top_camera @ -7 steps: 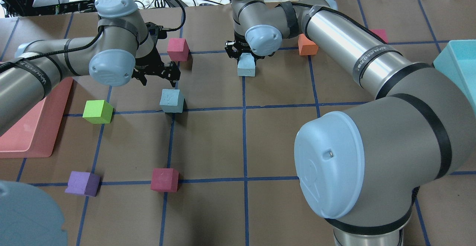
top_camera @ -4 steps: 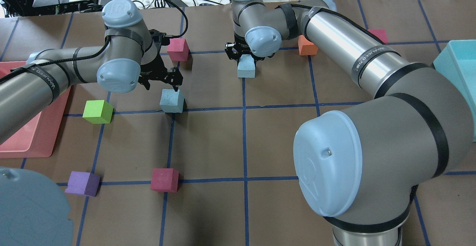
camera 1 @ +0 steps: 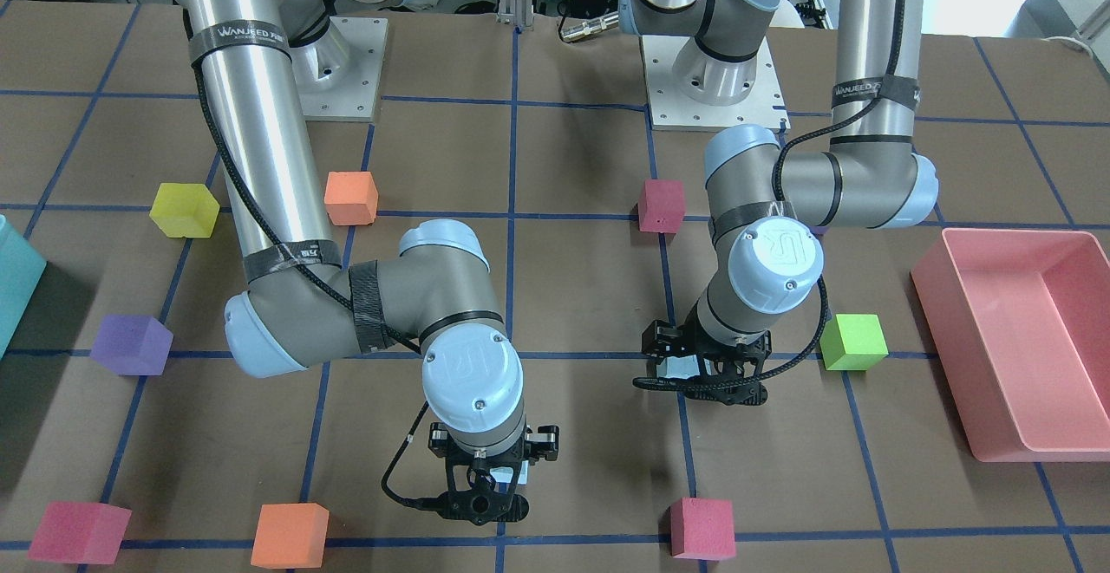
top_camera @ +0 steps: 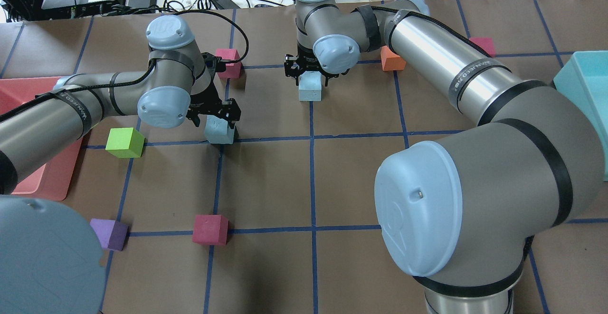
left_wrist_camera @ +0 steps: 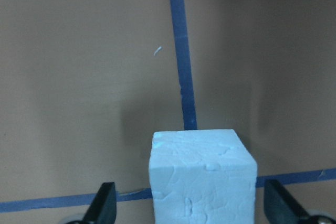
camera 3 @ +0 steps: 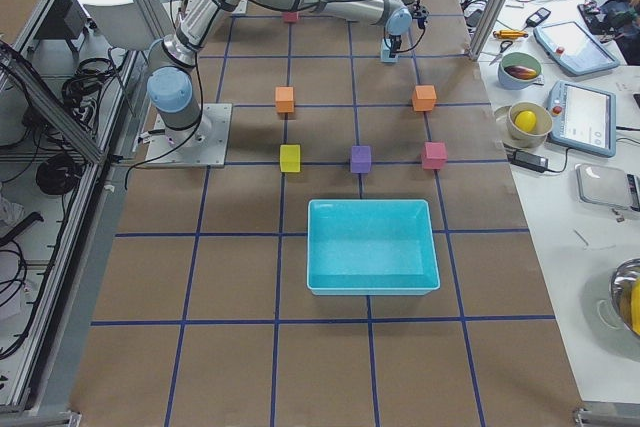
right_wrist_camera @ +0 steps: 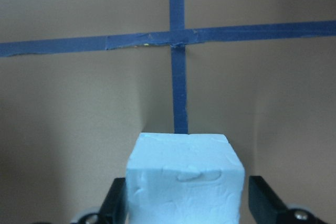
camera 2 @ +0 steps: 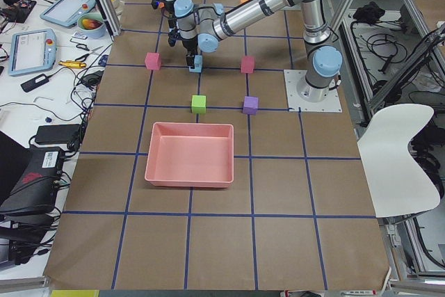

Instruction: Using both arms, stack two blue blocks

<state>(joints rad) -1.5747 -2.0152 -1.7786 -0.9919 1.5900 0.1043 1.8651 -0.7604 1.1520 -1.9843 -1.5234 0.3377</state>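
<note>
There are two pale blue blocks at the brown table. My left gripper (top_camera: 216, 118) is open and low over the nearer blue block (top_camera: 219, 132). In the left wrist view its fingers (left_wrist_camera: 105, 205) stand either side of that block (left_wrist_camera: 202, 177), with gaps on both sides. My right gripper (top_camera: 309, 77) is opening around the second blue block (top_camera: 309, 90) at the far middle. In the right wrist view its fingers (right_wrist_camera: 118, 200) stand either side of that block (right_wrist_camera: 184, 177). I cannot tell whether this block is clear of the table. In the front view both blocks are mostly hidden under the grippers (camera 1: 702, 374) (camera 1: 486, 491).
A green cube (top_camera: 124, 142) lies left of the left gripper and a magenta cube (top_camera: 229, 62) lies behind it. An orange cube (top_camera: 392, 60) is beside the right wrist. A magenta cube (top_camera: 210, 229) and a purple cube (top_camera: 110, 234) lie nearer. A pink tray (top_camera: 47, 176) is at the left and a teal bin (top_camera: 584, 86) at the right.
My left gripper moved right and down until its open fingers came around the nearer blue block. My right gripper opened around its blue block.
</note>
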